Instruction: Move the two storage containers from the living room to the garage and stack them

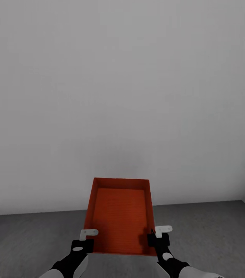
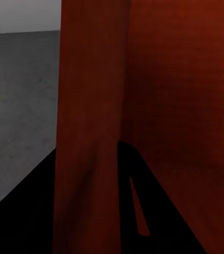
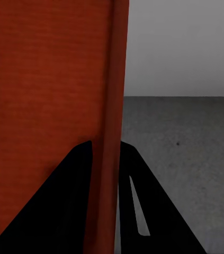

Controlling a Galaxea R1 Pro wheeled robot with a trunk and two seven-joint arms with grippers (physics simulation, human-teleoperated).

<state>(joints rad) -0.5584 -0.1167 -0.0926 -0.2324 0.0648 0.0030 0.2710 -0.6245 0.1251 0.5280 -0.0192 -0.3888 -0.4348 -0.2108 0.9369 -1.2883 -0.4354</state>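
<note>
Left gripper (image 1: 88, 234) and right gripper (image 1: 160, 231) clamp container (image 1: 119, 216) walls; underside hidden

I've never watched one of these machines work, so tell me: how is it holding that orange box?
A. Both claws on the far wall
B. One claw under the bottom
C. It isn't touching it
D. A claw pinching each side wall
D: in the head view the left gripper and the right gripper each straddle a side wall of the storage container, fingers either side.

Soft even light, flat render, wrist views dim (black silhouettes)
</note>
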